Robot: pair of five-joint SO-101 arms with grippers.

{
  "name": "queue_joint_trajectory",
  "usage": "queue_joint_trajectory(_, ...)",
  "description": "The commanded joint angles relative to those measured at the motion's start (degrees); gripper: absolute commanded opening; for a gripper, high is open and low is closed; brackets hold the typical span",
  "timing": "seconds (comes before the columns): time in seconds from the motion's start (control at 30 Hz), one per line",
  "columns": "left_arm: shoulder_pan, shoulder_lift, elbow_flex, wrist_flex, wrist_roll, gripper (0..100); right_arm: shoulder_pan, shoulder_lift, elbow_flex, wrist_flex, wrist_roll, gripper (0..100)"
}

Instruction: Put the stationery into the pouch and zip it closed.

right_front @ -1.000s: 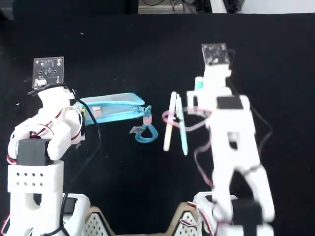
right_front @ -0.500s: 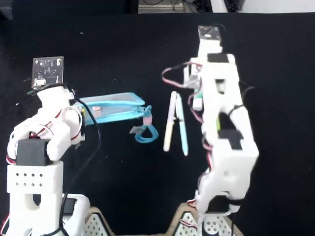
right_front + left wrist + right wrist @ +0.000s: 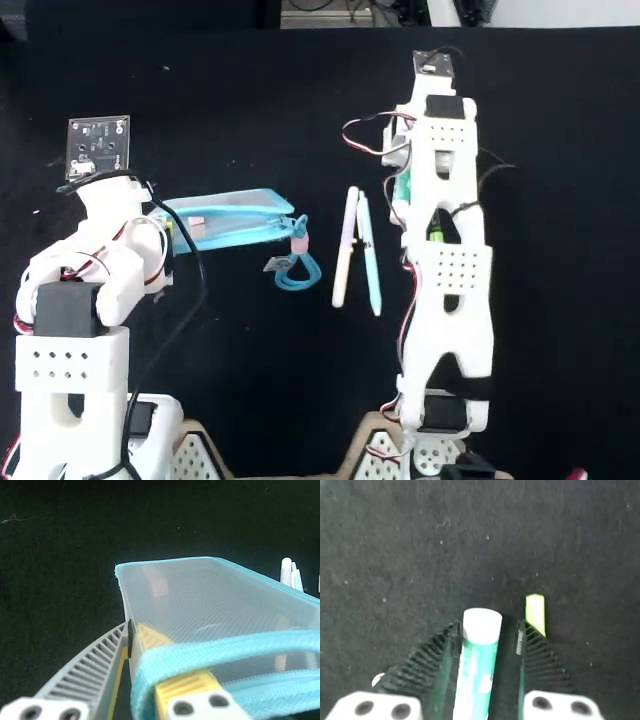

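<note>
The pouch [image 3: 200, 600] is held at one short end by the left gripper [image 3: 132, 632]. The gripper's two fingers are squeezed close together on the pouch's see-through wall. One finger is grey and one is yellow, and the blue zip edge runs over the yellow one. I cannot tell if the yellow finger is inside the pouch or under it. The far end of the pouch is cut off in the left wrist view.

From up high, the pouch lies longways across the black table [image 3: 250, 100]. It runs from the left gripper toward the middle. Its blue loop [image 3: 297, 268] hangs off the end nearest the pens.

The right gripper [image 3: 487, 627] has its fingers partly apart around a green and white stick [image 3: 479, 670]. The stick touches one finger, and a thin dark gap shows beside the other. The stick lies the same way as the fingers, with its white cap pointing out past the tips. Its back end is cut off. A small yellow-green bit [image 3: 535, 611] shows just past one finger, and I cannot tell what it is. From up high, the long right arm hides most of the stick.

A white pen [image 3: 343, 250] and a light blue pen [image 3: 369, 255] lie side by side between the pouch and the right arm. They almost touch at their far ends. Both point away from the arms' bases.
</note>
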Motion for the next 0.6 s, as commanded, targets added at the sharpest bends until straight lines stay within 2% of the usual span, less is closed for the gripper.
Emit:
queue_joint_trajectory(0.0, -0.6, 0.2, 0.7, 0.4, -0.4, 3, -1.5, 4.8, -16.5, 4.6, 0.8, 17.3)
queue_joint_trajectory(0.17, -0.6, 0.2, 0.7, 0.5, -0.4, 3, -3.7, 11.5, -26.3, 8.1, 6.2, 17.3)
queue_joint_trajectory(0.3, -0.6, 0.2, 0.7, 0.5, -0.4, 3, -3.8, 14.4, -30.0, 10.2, 7.3, 16.8)
queue_joint_trajectory(0.57, -0.6, 0.2, 0.7, 0.5, -0.4, 3, -2.7, 13.9, -30.5, 13.7, 7.4, 1.0)
